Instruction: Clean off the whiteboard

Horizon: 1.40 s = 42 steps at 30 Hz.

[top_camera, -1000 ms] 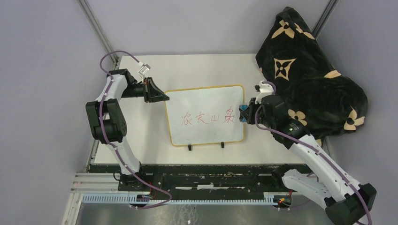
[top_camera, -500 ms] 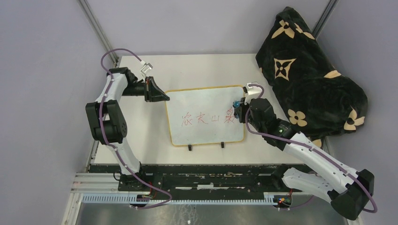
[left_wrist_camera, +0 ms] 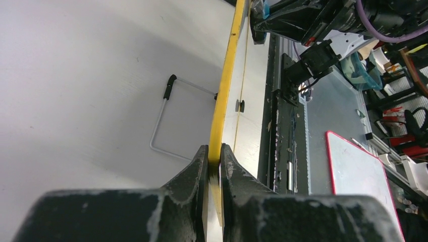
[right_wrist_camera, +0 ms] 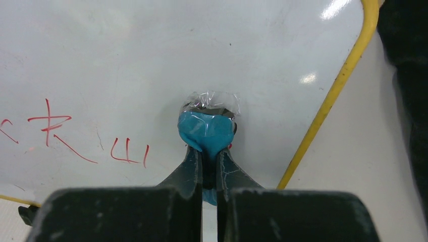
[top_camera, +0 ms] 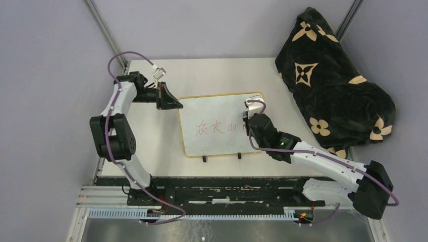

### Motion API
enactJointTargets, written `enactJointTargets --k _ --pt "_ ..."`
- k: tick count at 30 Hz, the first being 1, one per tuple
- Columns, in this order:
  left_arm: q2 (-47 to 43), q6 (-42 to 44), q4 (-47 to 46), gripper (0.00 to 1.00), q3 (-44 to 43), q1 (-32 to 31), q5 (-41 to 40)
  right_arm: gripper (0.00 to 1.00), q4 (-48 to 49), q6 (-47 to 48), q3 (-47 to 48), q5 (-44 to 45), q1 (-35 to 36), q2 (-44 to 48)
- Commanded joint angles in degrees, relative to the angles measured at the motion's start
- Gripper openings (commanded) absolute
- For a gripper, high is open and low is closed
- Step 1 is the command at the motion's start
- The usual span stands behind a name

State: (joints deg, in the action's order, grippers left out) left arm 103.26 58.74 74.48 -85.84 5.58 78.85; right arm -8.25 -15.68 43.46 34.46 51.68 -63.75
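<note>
jaws on both sides were closed. left gripper point(left_wrist_camera: 214, 151) was pinched on the thin yellow frame at the far-left corner of the flat white rectangular whiteboard point(top_camera: 217, 108). right gripper point(right_wrist_camera: 209, 154) was clamped on the small blue eraser block point(right_wrist_camera: 207, 130), its plastic-wrapped tip pressed to the board face.

the whiteboard was mid-table, its far edge held up well off the white tabletop point(top_camera: 146, 136), its two small black feet toward my bases. the red handwriting point(top_camera: 217, 127) ran across the middle, and the eraser sat at its right end, near the right frame edge. a black blanket with tan flower shapes point(top_camera: 333, 85) was piled off to the right, well apart from the board.

risks, as i judged them:
- the eraser was held only by its rear end, so a hard sideways drag could twist it or pull it out of the pinch.
- pushing down too hard could slide the board or lever the frame out of the left pinch, since only one corner was held.
- a light or crooked pass would leave red strokes behind.

compared with a second earlier, the right arm had swung in from the board's right edge onto the writing. the rightmost red character, visible then, was now partly hidden by the right gripper, with some of its strokes still showing. the left pinch and the board had stayed put.
</note>
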Motion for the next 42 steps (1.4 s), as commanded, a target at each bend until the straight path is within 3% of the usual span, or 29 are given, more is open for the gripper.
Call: enactJointTargets --k 1,11,19,25,42 --pt "-5.1 -10.8 -13.6 0.03 4.3 -1.2 -7.8 0.01 7.1 0.0 0.1 2.5 0.9 -1.2" --pt "-5.4 -13.5 -16.1 0.03 5.0 -1.7 -7.4 0.01 9.7 -1.4 0.6 4.3 1.6 -5.4" --pt "-5.2 -13.2 -16.2 0.03 5.1 -1.7 -7.6 0.00 6.9 -0.8 -2.0 14.9 1.2 -1.1" --pt "-5.3 -13.0 -16.2 0.03 5.3 -1.7 -7.6 0.00 5.9 -1.4 -3.7 17.8 -0.2 1.6" --pt "-6.1 -12.7 -16.2 0.03 6.0 -1.7 -7.9 0.01 13.5 -3.1 0.3 -1.3 2.6 -8.5"
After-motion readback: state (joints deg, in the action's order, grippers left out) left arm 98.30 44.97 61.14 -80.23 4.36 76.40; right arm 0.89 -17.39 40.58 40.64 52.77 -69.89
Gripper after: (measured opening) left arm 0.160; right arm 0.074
